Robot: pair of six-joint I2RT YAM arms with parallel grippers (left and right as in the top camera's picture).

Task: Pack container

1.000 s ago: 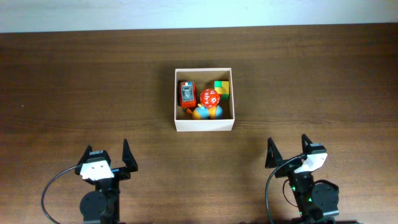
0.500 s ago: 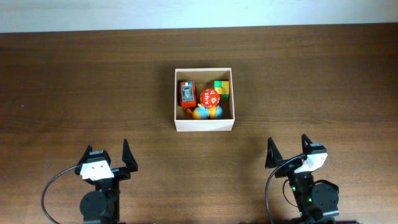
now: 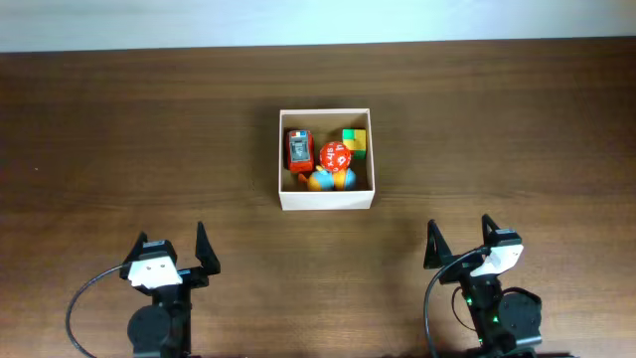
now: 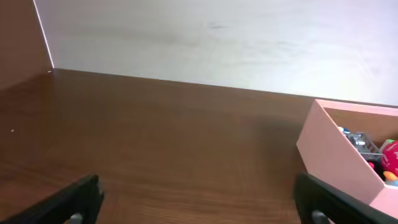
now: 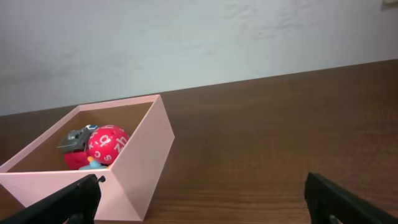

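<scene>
**Item 1: container**. A square, shallow, open-topped box with white walls and a tan inside. It stands flat on the table near the middle. It is at about 1 o'clock from the left arm and 11 o'clock from the right arm, and well apart from both. The left wrist view shows its corner at 4 o'clock. The right wrist view shows it at 8 o'clock.

**Contents, seen from overhead:**
- Red toy car, at 10 o'clock inside the box.
- Green-and-yellow cube, at 2 o'clock, against the far right corner.
- Red ball with white letters, near the centre, just beside the cube.
- Blue-and-orange toy, at 6 o'clock, against the near wall and touching the ball.

**Item 2: left fingers**. At 7 o'clock, well above the table. They are spread wide, with nothing between them.

**Item 3: right fingers**. At 5 o'clock, well above the table. They are also spread wide and hold nothing.

**Item 4: table.** Dark brown wood grain. Its 12 o'clock edge meets a pale wall.
</scene>
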